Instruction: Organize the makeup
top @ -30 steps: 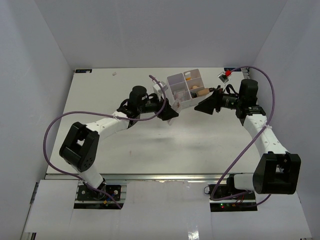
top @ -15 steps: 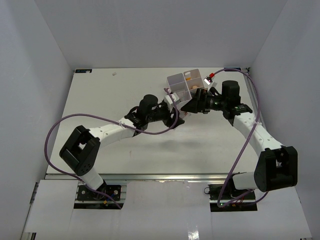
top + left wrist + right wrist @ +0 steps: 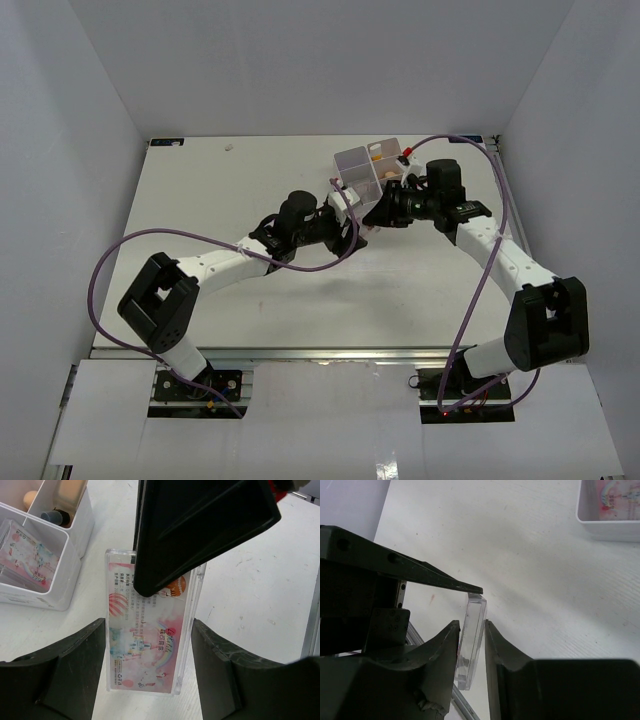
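Occupying the centre of the left wrist view: flat clear plastic case (image 3: 150, 650) with a pink pastel printed card inside, long axis running up the frame, over the white table (image 3: 260, 605).

Left gripper (image 3: 149, 625): black fingers flank the case's two long edges, tips touching them, clamped on it.

Right gripper (image 3: 471, 622): in its own view the case shows edge-on at lower centre, with one finger close against each broad face; whether they press it cannot be told. One of its fingers (image 3: 200, 530) covers the case's upper end in the left wrist view.

White multi-compartment box (image 3: 75, 545), upper left of that frame, apart from the case: holds a similar pastel-printed packet (image 3: 27, 550), a beige dark-capped bottle (image 3: 67, 495) and a peach rounded sponge (image 3: 29, 499).

In the top view both grippers meet just below the box, right of centre.
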Available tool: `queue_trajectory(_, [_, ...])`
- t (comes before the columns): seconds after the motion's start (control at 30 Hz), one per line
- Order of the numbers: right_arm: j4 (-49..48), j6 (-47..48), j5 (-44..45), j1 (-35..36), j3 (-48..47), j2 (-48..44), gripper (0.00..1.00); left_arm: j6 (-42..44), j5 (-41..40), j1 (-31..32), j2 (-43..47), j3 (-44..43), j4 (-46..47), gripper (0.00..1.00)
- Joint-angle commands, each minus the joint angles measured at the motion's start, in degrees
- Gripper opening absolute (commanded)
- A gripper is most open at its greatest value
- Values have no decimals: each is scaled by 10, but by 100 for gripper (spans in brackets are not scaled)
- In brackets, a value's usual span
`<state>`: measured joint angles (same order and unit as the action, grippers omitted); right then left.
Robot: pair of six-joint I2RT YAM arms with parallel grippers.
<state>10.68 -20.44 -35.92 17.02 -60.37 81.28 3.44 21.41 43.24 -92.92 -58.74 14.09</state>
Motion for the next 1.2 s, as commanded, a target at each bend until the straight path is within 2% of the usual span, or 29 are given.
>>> queue_trajectory(0.0, [13,26,-4,10,-36,14,27,6,-6,0,36,-6,2,2])
queue_trajectory(0.07, [13,34,-15,11,-38,18,17,0,-7,1,38,-7,1,9])
queue_trajectory(0.2, [14,54,-34,11,-45,15,8,-15,-15,0,44,-8,3,35])
queue_trajectory(0.3, [18,71,-38,9,-53,14,8,-26,-27,0,56,-2,13,60])
queue_trajectory(0.37, [26,89,-40,7,-63,15,8,-29,-37,-1,68,4,22,72])
queue_trajectory(0.43, [33,106,-45,-3,-76,19,8,-29,-42,-2,81,10,26,92])
queue_trajectory(0.47, [38,115,-50,-9,-85,23,8,-34,-43,-4,88,8,24,97])
queue_trajectory(0.63, [96,212,-59,-43,-159,56,8,-54,-50,-24,123,-11,-12,98])
queue_trajectory(0.8, [182,411,-60,-48,-260,96,8,-67,-56,-56,158,-26,-85,98])
queue_trajectory(0.93, [311,637,-55,-41,-412,163,8,-65,-67,-81,205,10,-107,98])
queue_trajectory(1.03, [399,747,-42,-31,-494,216,8,-70,-67,-108,230,40,-103,98])
queue_trajectory(1.17, [433,855,18,-5,-523,255,8,-76,-66,-124,245,54,-96,98])
